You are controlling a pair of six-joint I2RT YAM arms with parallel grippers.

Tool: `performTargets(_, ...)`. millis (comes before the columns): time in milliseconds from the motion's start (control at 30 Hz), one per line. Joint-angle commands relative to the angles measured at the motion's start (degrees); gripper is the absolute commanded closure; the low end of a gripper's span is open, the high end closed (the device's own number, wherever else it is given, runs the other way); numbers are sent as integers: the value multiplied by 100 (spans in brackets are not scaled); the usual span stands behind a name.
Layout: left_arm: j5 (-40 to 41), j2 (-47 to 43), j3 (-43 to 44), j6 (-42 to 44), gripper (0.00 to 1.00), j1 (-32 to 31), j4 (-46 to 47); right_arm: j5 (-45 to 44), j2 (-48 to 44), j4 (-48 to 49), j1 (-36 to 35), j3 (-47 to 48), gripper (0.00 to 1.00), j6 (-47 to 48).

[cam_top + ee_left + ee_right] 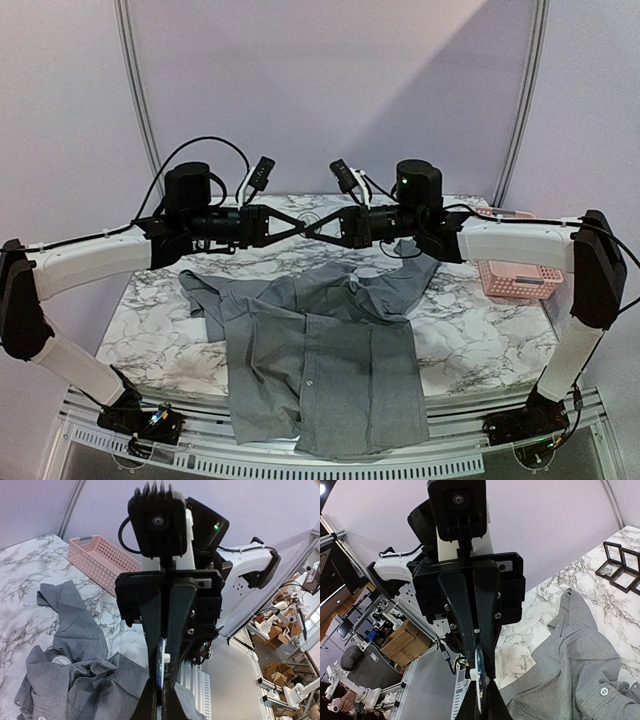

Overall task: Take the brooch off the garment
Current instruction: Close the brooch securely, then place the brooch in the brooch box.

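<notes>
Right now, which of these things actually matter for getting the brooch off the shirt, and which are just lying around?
In the job: grey shirt; left gripper, shut; right gripper, shut; small bluish item where their tips meet, perhaps the brooch, too small to tell.

Just lying about: pink basket; black frames.

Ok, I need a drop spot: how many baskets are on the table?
1: the pink basket at the right edge of the table, partly behind the right arm.
</notes>
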State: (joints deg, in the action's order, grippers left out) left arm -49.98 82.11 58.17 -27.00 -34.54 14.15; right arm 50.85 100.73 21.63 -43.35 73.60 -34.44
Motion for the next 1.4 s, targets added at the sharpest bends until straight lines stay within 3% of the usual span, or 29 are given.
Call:
performTargets(0, -209, -28, 136, 191, 100, 9, -139, -585, 98, -98, 275, -105, 100, -124)
performTargets(767, 196, 244, 326, 320, 100, 88, -759, -204, -101, 248, 279, -337, 93, 37)
performTargets(1367, 345, 299, 386, 369, 100, 132, -931, -88, -333, 478, 267, -535, 76, 139)
